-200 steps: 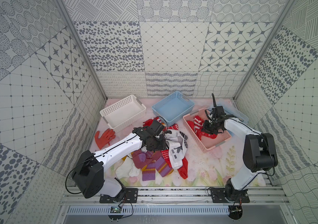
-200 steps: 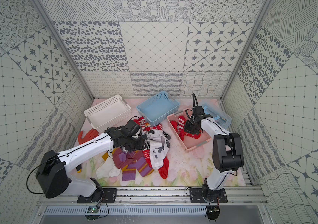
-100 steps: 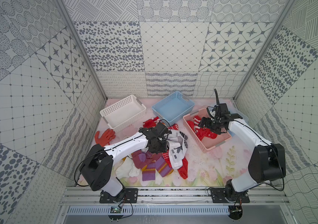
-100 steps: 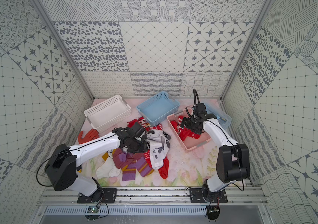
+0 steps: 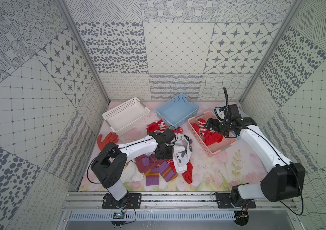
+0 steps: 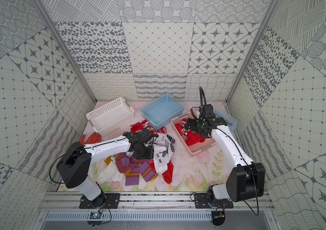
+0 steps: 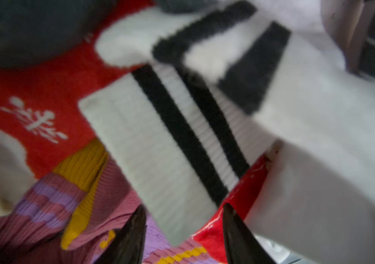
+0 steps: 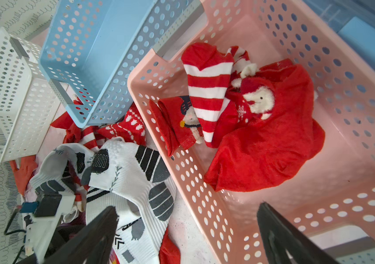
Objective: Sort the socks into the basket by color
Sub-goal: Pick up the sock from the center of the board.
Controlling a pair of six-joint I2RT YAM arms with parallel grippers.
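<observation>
Several socks point(image 8: 262, 137) beneath right end effector point(image 8: 187, 205)

red socks point(image 8: 262, 137), striped or snowman-patterned, lie heaped in the pink basket point(image 8: 204, 205); white socks with grey-black marks point(image 5: 181, 157) are draped over a loose pile; purple-mauve striped socks point(image 5: 152, 176) lie flat beside them; more red socks point(image 5: 154, 126) lie against the blue basket point(image 5: 178, 114); the white basket point(image 5: 126, 117) stands close by

**Colour key.** The white basket point(image 5: 132, 125), blue basket point(image 5: 176, 112) and pink basket point(image 8: 193, 178) were plain. The red sock point(image 8: 207, 91) bore white stripes. The white sock point(image 8: 136, 173) carried black and grey marks. The mauve socks point(image 5: 152, 175) were purple-striped with mustard bands. The glove point(image 5: 106, 139) was orange, and the bench point(image 5: 237, 169) showed pastel flowers.
</observation>
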